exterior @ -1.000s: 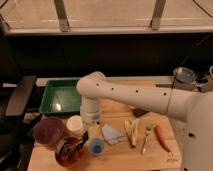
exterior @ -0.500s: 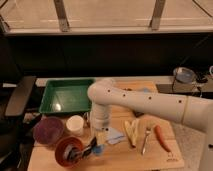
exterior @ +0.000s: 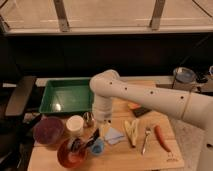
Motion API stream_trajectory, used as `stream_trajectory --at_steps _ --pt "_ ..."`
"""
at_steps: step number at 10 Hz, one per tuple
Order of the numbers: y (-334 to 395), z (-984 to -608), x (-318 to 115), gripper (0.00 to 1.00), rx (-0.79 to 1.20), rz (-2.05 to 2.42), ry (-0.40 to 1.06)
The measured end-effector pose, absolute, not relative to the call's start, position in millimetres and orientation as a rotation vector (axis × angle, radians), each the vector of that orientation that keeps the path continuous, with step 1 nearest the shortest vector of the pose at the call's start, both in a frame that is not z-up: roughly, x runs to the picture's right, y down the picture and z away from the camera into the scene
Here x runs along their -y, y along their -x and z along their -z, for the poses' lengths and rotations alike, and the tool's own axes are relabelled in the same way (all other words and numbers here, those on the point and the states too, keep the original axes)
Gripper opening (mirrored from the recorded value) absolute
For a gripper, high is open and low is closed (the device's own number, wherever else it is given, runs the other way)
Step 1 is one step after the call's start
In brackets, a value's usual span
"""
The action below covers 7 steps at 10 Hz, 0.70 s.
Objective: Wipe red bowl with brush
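At the tabletop's [exterior: 150,157] front-left, our end effector [exterior: 99,130] held the brush [exterior: 85,143] slanted into the red bowl [exterior: 70,155]; we feared pressing hard could tip it or nudge the blue cup [exterior: 98,146].

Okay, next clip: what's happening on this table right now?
A white robot arm reaches down over the wooden table, its gripper well above the blue cup, with the brush slanting into the red bowl. A dark maroon bowl and white cup sit just behind; a green tray lies further back. A fork lies to the right.
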<state>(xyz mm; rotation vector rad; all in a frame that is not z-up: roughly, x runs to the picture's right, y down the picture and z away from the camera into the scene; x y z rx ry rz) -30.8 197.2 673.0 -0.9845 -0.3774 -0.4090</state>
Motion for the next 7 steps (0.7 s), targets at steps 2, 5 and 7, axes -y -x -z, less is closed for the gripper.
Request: stream_trajectory --at_steps 2,5,7 --pt "57.7 -677.7 -198.3 0.0 0.401 0.453 0.988" --pt "72.5 -676.5 -212.9 0.0 0.433 0.488 1.002" --pt "68.3 -666.5 -231.5 0.0 0.447 0.496 1.02"
